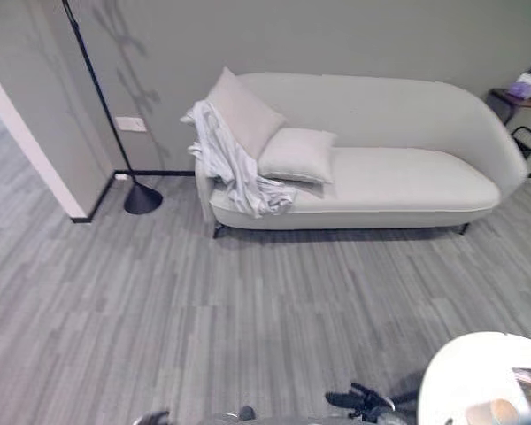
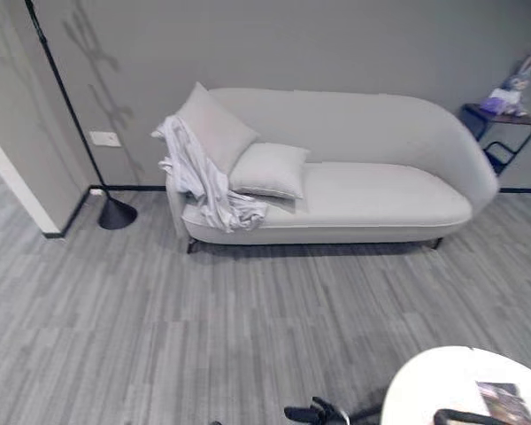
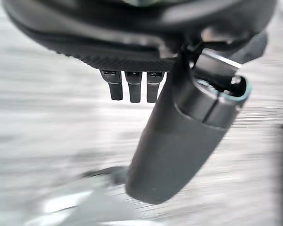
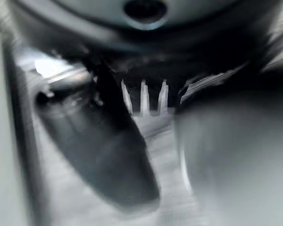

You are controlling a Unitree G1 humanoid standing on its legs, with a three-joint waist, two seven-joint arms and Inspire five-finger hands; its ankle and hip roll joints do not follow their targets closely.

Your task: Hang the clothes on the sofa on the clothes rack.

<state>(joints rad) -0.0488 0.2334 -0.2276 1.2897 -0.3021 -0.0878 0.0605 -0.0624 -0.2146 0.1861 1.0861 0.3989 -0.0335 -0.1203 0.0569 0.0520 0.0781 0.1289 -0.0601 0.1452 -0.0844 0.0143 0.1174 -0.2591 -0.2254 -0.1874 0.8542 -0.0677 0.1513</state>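
White clothes hang in a crumpled heap over the left arm and seat edge of a pale sofa. Left of the sofa stands the clothes rack, a thin black pole leaning on a round black base against the wall. My left hand shows in the left wrist view over the grey floor, fingers straight, thumb out, holding nothing. The right wrist view has my right hand blurred, fingers straight and empty. Both hands are far from the sofa.
Two pale cushions lean on the sofa beside the clothes. A white round table with small items sits at the lower right. A dark side table stands right of the sofa. A wall corner juts at left. Grey plank floor lies between.
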